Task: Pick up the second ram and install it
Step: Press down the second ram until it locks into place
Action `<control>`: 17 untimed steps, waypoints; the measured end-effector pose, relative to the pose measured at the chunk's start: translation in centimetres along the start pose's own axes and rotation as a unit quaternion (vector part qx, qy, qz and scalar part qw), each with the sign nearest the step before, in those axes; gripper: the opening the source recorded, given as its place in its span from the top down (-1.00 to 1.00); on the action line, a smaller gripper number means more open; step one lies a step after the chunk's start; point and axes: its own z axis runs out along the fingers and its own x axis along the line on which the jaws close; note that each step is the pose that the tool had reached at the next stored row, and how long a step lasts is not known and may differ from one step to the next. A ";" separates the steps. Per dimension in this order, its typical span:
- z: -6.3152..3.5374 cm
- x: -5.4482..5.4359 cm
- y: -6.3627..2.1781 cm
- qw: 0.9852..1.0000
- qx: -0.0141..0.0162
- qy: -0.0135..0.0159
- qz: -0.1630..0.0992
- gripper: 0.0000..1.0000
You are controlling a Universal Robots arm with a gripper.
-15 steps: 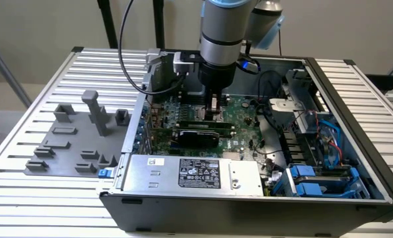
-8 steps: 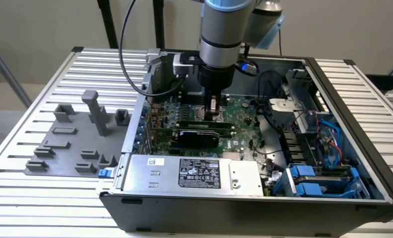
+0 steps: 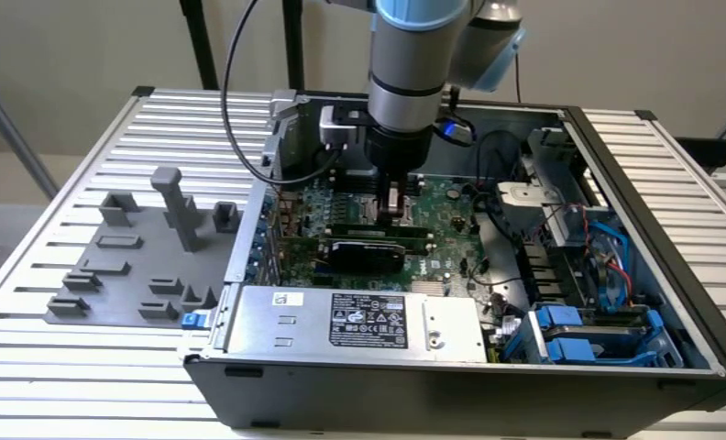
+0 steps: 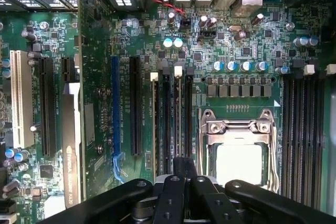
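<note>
Because I look along its top edge, the second ram (image 4: 179, 119), a long, thin green circuit-board stick, shows to me as a mere sliver among the long black memory slots (image 4: 167, 124) beside the square metal processor socket (image 4: 239, 145). My gripper (image 4: 184, 163) is clenched on that edge, the fingertips (image 4: 178, 165) almost meeting. I cannot tell how deep the stick sits. From the exterior view the stick shows below my gripper (image 3: 394, 215). The open grey computer case (image 3: 656, 183) holds the green motherboard (image 3: 443, 197), a black expansion card (image 3: 363, 249) and a silver power-supply box (image 3: 351, 321).
</note>
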 end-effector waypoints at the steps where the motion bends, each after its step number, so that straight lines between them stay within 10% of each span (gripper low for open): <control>1: 0.11 0.0 0.00 1.000 0.000 0.000 0.000 1.00; 17: -1.37 0.0 0.01 1.000 -0.001 0.000 0.000 1.00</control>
